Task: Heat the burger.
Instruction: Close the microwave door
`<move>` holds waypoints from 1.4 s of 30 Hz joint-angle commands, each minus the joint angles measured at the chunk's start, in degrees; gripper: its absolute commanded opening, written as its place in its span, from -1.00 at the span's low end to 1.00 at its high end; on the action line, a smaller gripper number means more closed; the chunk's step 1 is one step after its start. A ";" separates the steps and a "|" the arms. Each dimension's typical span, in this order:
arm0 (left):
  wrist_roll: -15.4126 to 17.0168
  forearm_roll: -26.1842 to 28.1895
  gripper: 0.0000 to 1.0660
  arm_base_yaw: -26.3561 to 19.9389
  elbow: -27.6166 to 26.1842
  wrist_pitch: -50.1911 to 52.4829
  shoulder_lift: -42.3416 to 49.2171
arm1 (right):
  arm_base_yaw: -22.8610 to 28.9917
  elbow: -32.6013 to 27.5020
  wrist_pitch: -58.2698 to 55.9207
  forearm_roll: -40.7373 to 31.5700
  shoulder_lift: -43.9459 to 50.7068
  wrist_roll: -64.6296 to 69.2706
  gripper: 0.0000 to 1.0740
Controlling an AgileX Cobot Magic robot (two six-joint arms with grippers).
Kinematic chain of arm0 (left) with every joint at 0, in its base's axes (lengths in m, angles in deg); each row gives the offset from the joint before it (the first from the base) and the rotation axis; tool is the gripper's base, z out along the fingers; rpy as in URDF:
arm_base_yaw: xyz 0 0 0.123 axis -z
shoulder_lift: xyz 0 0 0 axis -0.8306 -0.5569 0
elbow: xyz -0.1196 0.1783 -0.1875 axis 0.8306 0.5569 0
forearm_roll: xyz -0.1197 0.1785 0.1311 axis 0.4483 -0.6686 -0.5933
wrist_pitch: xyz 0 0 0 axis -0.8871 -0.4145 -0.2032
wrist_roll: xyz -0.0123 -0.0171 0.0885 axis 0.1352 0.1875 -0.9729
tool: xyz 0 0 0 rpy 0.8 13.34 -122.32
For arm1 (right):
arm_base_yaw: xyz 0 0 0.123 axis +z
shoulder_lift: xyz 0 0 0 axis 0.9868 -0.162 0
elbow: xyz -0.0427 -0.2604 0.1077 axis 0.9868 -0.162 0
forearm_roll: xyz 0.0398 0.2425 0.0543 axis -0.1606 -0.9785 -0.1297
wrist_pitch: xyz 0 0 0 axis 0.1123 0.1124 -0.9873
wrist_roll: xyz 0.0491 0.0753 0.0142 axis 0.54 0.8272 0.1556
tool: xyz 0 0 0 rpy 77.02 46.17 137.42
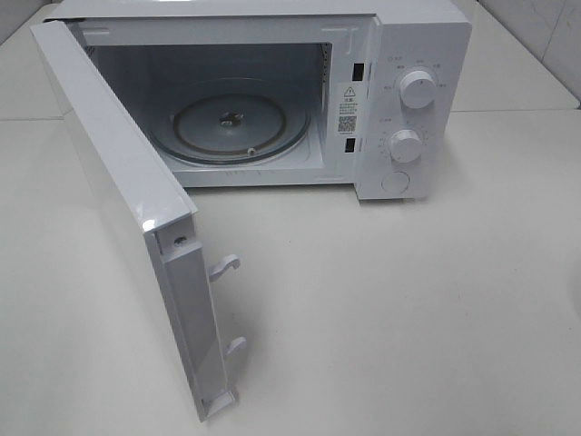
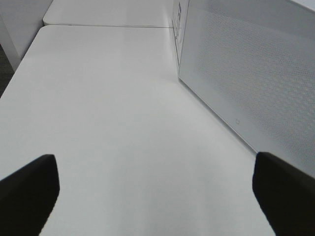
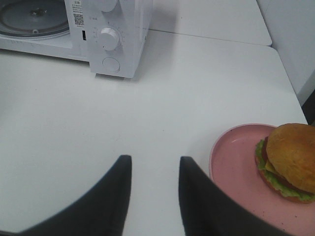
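White table surface (image 3: 206,93) lies under both arms; the right gripper (image 3: 155,169), two black fingers (image 3: 115,196) set fairly near each other with a bare gap between, holds nothing and hangs over bare table; whether it counts as open or shut cannot be told; the burger (image 3: 289,160), a small round brown bun with green lettuce at its edge, sits on a pinkish round plate (image 3: 236,167) just beside that gripper, on its outer side, touching neither finger; the white microwave (image 1: 399,91) stands well ahead of the gripper, door (image 1: 136,227) swung wide, its clear glass turntable (image 1: 227,127) bare; two white dials (image 1: 417,89) stand on its front panel; the left gripper (image 2: 155,194) has its black fingers (image 2: 29,191) spread wide at either edge of its view, gripping nothing, with the perforated inner face of the door close by on one side.
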 commanded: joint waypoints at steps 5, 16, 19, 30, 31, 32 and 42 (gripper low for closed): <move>0.00 0.46 0.88 -0.17 -1.55 4.18 -0.57 | -0.29 0.11 0.29 -0.46 1.72 -0.40 -0.34; 0.00 0.23 0.74 -0.17 1.09 27.50 -13.12 | -0.29 0.11 0.29 -0.40 1.72 -0.40 -0.34; -1.38 0.23 0.38 -0.17 3.27 33.98 -16.73 | -0.29 0.11 0.29 -0.40 1.72 -0.40 -0.34; -1.49 0.11 -1.00 -0.17 13.01 55.52 -22.86 | -0.29 0.11 0.29 -0.46 1.72 -0.34 -0.34; -0.97 0.11 -1.00 -0.17 15.07 60.68 -23.95 | -0.29 0.11 0.29 -0.46 1.72 -0.34 -0.34; -0.97 0.11 -1.00 -0.17 15.07 60.68 -23.95 | -0.29 0.11 0.29 -0.46 1.72 -0.34 -0.34; 12.26 -4.07 -1.00 -0.17 25.38 85.77 -35.75 | -0.29 0.11 0.29 -0.46 1.72 -0.29 -0.34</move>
